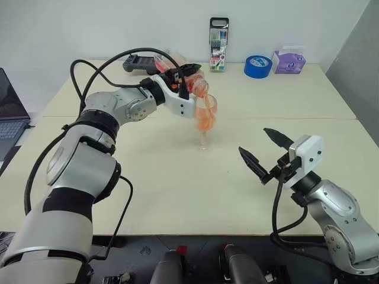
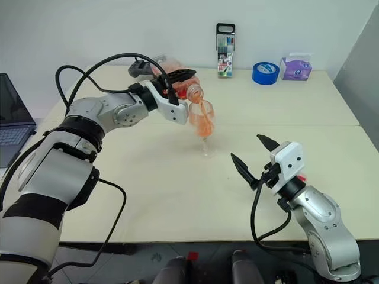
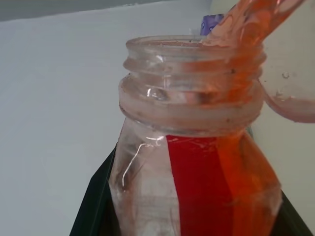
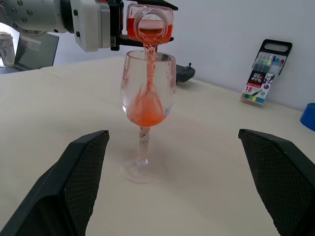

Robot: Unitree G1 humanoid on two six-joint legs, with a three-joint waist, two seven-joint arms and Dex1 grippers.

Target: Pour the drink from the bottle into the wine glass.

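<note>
The bottle point(image 4: 150, 23) tipped over the wine glass point(image 4: 147, 93), clamped in left gripper point(image 1: 180, 80), the drink point(image 4: 146, 110) streaming into bowl, right gripper point(image 1: 265, 151) spread wide, empty, near the glass.

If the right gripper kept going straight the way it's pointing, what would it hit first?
Most likely the wine glass: it stands upright between the open fingers of the right gripper, straight ahead, with bare table before it.
</note>
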